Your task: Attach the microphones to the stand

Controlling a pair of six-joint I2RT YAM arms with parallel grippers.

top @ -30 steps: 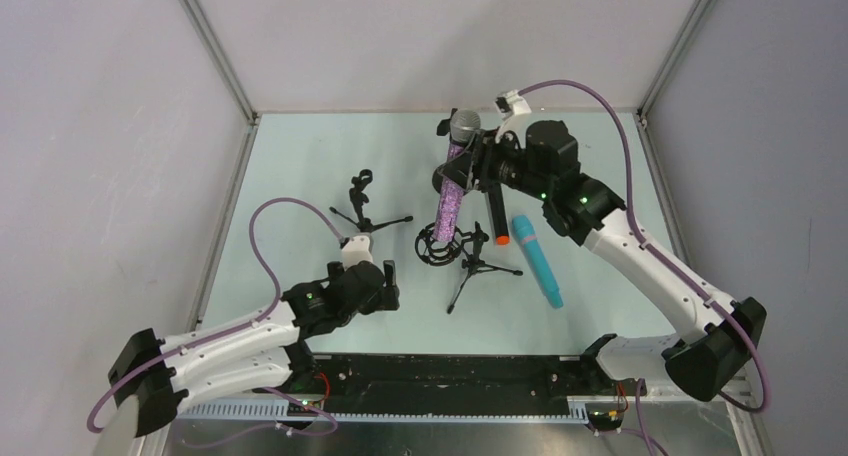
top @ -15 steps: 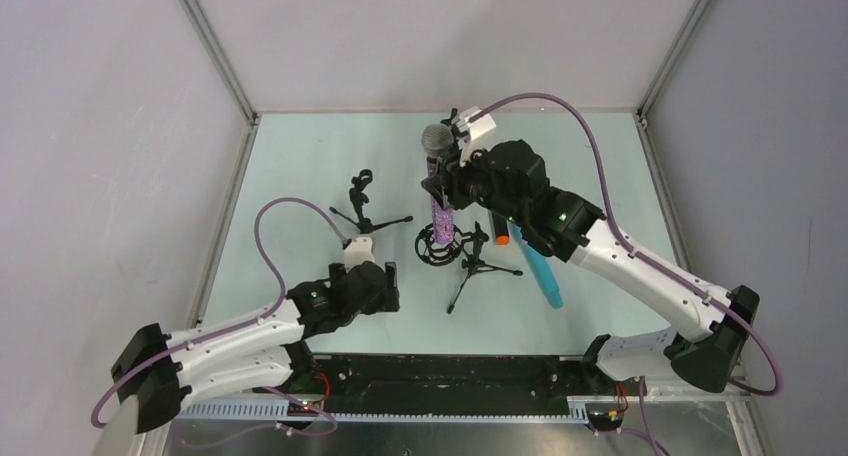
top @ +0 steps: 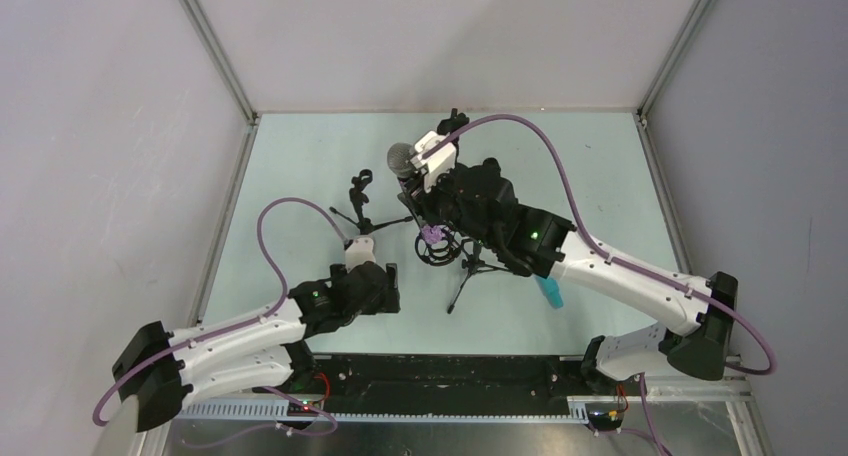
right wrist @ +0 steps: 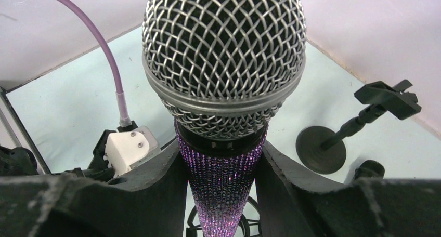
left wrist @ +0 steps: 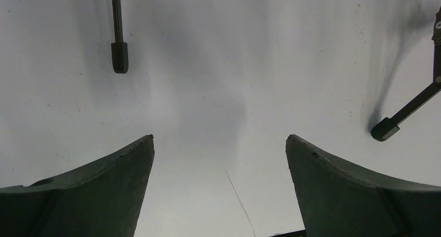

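Note:
My right gripper point(top: 425, 191) is shut on the glittery purple microphone point(top: 432, 233). It holds the mic upright, silver head point(top: 402, 159) up, with the lower end at the black ring mount point(top: 438, 250) of the middle tripod stand point(top: 474, 267). In the right wrist view the fingers point(right wrist: 166, 180) clamp the purple body point(right wrist: 222, 180) just under the mesh head, and the ring point(right wrist: 248, 201) shows below. Only the tip of the cyan microphone point(top: 549, 293) shows under the right arm. The black microphone with the orange end is hidden. My left gripper point(top: 385, 276) is open and empty near the table.
A second small black stand with a clip point(top: 362, 198) stands left of the ring mount; another one, with a round base, shows in the right wrist view point(right wrist: 387, 97). Two tripod feet point(left wrist: 119, 57) point(left wrist: 385, 129) lie ahead of the left gripper point(left wrist: 219, 143). Frame posts edge the table.
My right arm has swung left with the purple microphone, bringing it upright over the ring mount. It now covers the black mic and most of the cyan one. The left arm barely moved.

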